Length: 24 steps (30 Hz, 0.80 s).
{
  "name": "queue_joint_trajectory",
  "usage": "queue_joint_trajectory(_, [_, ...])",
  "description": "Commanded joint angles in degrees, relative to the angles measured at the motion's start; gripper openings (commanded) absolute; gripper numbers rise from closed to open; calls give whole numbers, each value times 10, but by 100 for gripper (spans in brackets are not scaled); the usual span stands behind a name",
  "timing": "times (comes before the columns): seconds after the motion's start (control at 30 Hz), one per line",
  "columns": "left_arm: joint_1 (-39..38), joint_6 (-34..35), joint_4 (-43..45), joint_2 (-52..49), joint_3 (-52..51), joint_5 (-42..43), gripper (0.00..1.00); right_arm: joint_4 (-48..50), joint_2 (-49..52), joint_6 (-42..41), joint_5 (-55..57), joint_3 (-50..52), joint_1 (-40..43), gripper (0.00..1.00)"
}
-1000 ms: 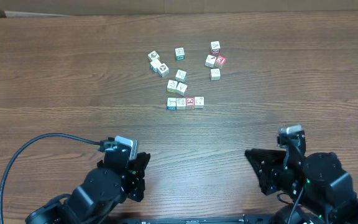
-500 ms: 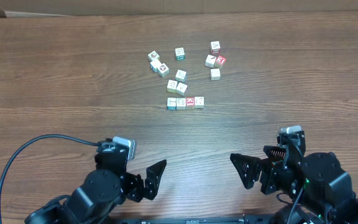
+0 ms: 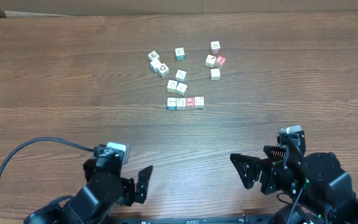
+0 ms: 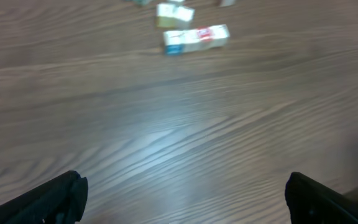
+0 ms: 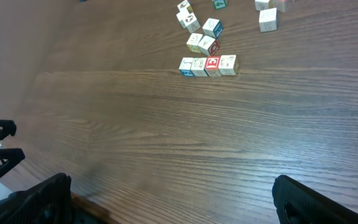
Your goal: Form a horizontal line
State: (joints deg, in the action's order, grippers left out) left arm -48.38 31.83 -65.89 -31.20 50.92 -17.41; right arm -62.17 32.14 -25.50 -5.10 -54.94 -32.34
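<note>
The horizontal line [image 3: 185, 102] is a short straight row of several cream cubes set edge to edge, with blue, green and red prints, lying mid-table. It also shows in the left wrist view, where the horizontal line [image 4: 196, 38] is blurred, and in the right wrist view, where the horizontal line [image 5: 208, 65] is sharp. My left gripper [image 3: 138, 185] sits near the front edge, far below the row, open and empty. My right gripper [image 3: 252, 167] is at the front right, also open with nothing between its fingers. Only bare wood lies between the left gripper's [image 4: 182, 205] fingertips and between the right gripper's [image 5: 173, 202] fingertips.
Loose cubes [image 3: 180, 79] of the same kind lie scattered just above the row; more loose cubes [image 3: 215, 60] sit to the upper right and others [image 3: 157, 63] to the upper left. A black cable [image 3: 30, 149] loops at the front left. The table's front edge [image 5: 55, 186] is close under the right gripper.
Both grippers have gone from nearly shut to wide open. The left arm has since shifted a little left and toward the front. The cubes have not moved.
</note>
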Motion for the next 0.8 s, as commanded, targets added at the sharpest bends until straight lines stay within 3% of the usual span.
queue_joint_trajectory(0.0, [10, 7, -17, 10, 0, -39, 99, 3, -3, -2, 3, -1, -3, 100])
queue_joint_trajectory(0.1, [39, 8, -33, 11, 0, -36, 99, 3, -3, -2, 3, -1, -3, 100])
queue_joint_trajectory(0.2, [98, 8, -31, 21, 0, 20, 99, 3, -3, -2, 3, -1, -3, 100])
queue_joint_trajectory(0.3, [169, -5, 17, 54, 0, 45, 99, 3, -3, -2, 3, -1, -3, 100])
queue_joint_trajectory(0.57, [308, -279, 197, 163, -1, 161, 100, 3, -3, -2, 3, -1, -3, 100])
queue_joint_trajectory(0.77, [385, -392, 212, 196, -3, 170, 100, 3, -3, -2, 3, -1, -3, 100])
